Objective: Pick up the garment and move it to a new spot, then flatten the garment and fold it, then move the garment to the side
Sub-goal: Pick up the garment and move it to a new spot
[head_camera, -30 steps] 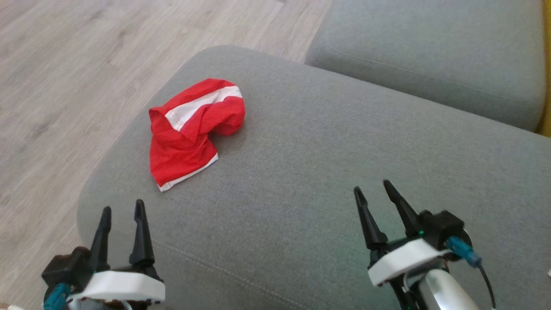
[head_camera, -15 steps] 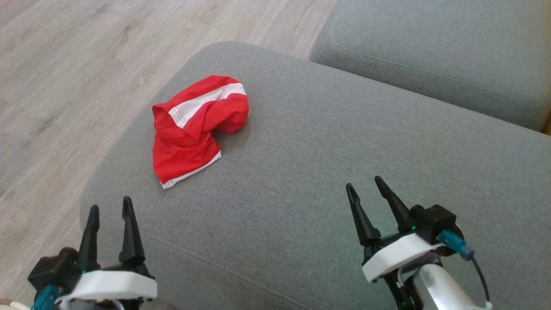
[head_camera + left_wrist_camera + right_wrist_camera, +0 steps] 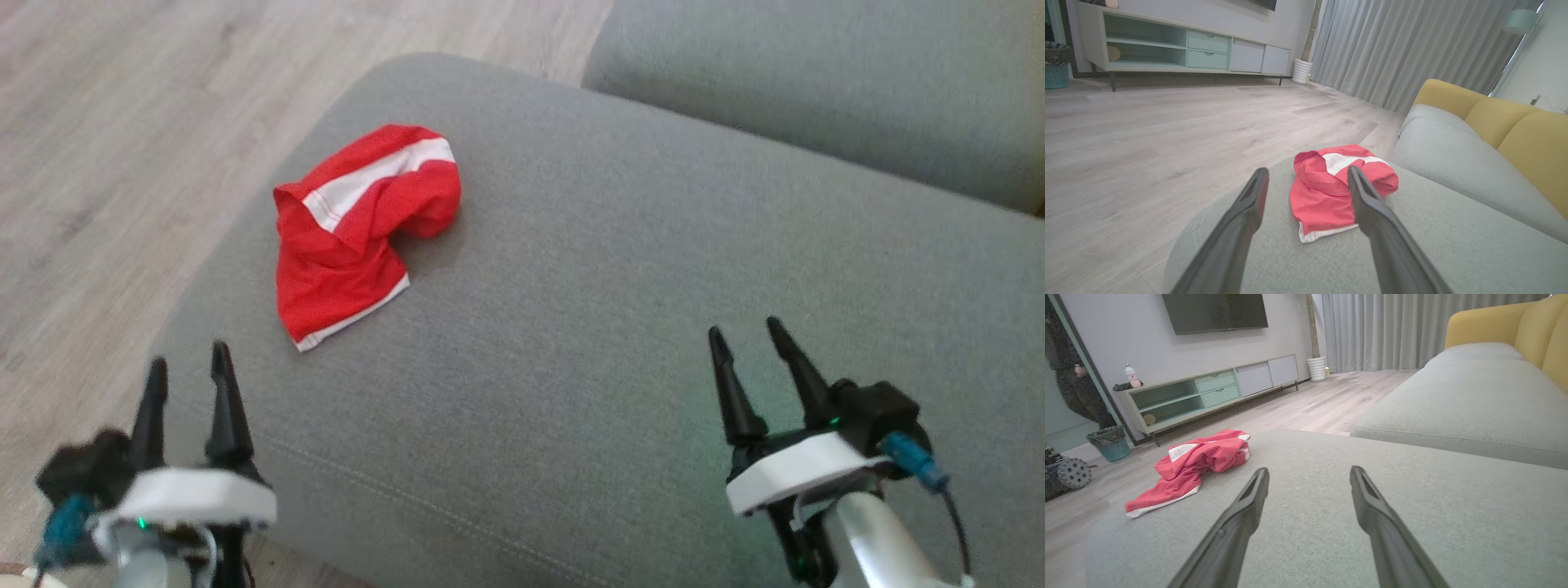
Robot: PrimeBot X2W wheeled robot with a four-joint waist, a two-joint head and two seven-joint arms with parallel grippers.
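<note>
The head view and both hands are shifted; garment (image 3: 351,237) is left crumpled on the sofa cushion (image 3: 612,286), left hand (image 3: 188,355) and right hand (image 3: 745,328) are kept wide and empty, pickup is judged unstarted.

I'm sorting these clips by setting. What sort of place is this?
Most likely a home living room: a grey sofa with yellow back cushions, a wall-mounted TV above a low media cabinet, and floor-length curtains.
</note>
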